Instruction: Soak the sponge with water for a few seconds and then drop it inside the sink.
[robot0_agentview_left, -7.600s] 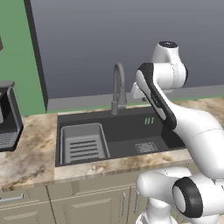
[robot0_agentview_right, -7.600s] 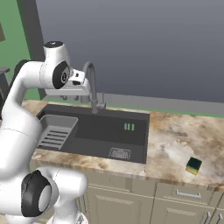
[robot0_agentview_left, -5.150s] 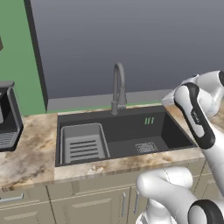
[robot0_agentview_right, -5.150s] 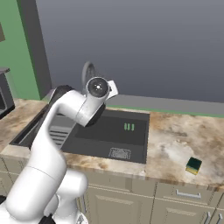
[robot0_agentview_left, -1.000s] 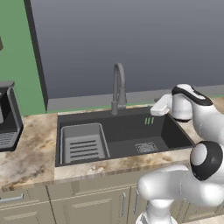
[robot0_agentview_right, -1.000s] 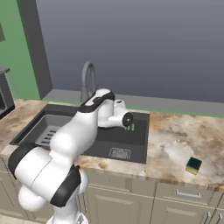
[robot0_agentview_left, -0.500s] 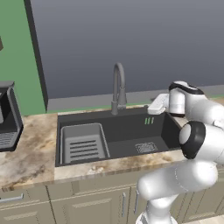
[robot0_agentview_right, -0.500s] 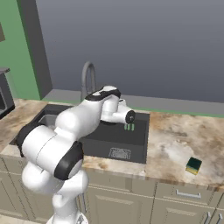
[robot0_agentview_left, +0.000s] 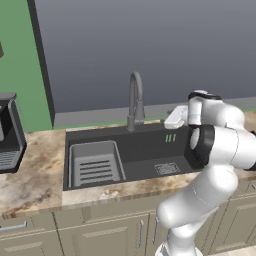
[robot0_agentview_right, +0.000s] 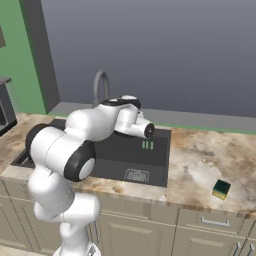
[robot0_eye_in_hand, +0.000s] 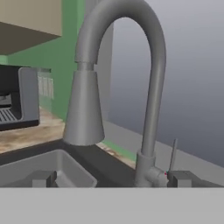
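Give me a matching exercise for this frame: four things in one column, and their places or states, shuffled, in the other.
Things:
1. sponge
2. slotted rack
3. faucet
4. coffee machine

Places or states:
A. inside the sink, at its left end
B. on the counter right of the sink, near the front edge
C. behind the sink, no water running
D. on the counter left of the sink

Pairs: 1-B, 2-A, 3-C, 4-D
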